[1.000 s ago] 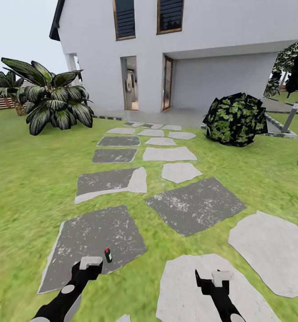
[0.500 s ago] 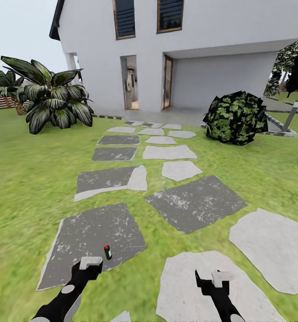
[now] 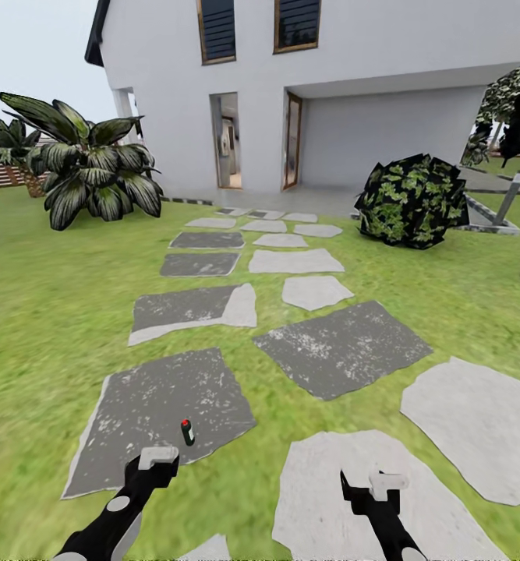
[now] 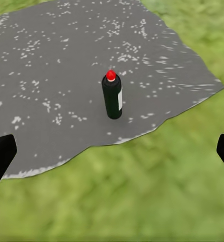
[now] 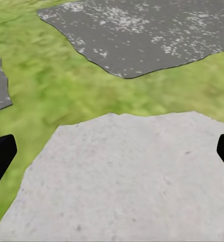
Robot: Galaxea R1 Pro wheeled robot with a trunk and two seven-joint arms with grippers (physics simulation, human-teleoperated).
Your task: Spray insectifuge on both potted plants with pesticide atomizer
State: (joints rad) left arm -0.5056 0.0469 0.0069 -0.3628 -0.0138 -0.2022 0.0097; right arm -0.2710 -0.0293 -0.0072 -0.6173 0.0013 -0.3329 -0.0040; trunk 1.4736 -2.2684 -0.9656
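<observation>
The step in hand is the approach for the pick-up: the pesticide atomizer (image 3: pixel 187 432) stands upright on the dark stepping stone (image 3: pixel 158 405), long axis vertical, red cap up, white label (image 4: pixel 120 100) on its side. The left gripper (image 3: pixel 158 458) hovers just short of it, jaws spread; the right gripper (image 3: pixel 373 485) hangs over the pale stone (image 3: pixel 345 475), jaws spread too. Next, I judge, the left arm must reach forward and down to bracket the bottle's body

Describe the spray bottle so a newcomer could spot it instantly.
Follow the stepping stones from the house to the nearest dark grey slab. The pesticide atomizer stands upright near its front edge: a slim dark bottle, red-capped, the sole object on the paving.
</observation>
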